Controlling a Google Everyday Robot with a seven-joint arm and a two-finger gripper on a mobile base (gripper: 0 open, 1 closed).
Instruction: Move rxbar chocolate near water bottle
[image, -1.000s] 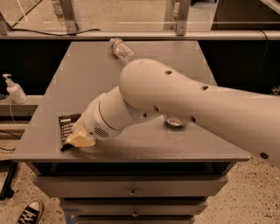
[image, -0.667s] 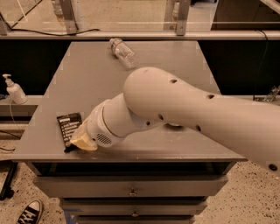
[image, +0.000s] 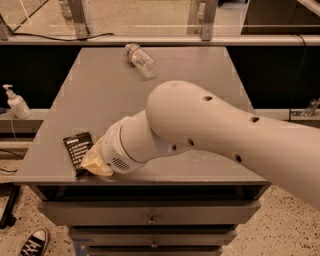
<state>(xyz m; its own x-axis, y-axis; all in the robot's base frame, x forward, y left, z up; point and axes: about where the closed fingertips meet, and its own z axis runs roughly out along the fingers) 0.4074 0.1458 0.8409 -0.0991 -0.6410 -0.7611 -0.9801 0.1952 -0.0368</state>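
grey table (image: 200, 75), drawers (image: 150, 216) underneath, gripper (image: 93, 164) low at its front-left corner. white pump bottle (image: 16, 102) on ledge (image: 20, 120) off left. black sneaker (image: 34, 243) on speckled floor (image: 280, 235).

Looks like a lab or workshop: grey bench (image: 200, 75) over metal drawers (image: 150, 212), speckled hard floor (image: 280, 235), loose cable (image: 55, 36) behind, pump dispenser (image: 16, 102) on a side ledge; gripper (image: 94, 162) low at bench's front-left corner.
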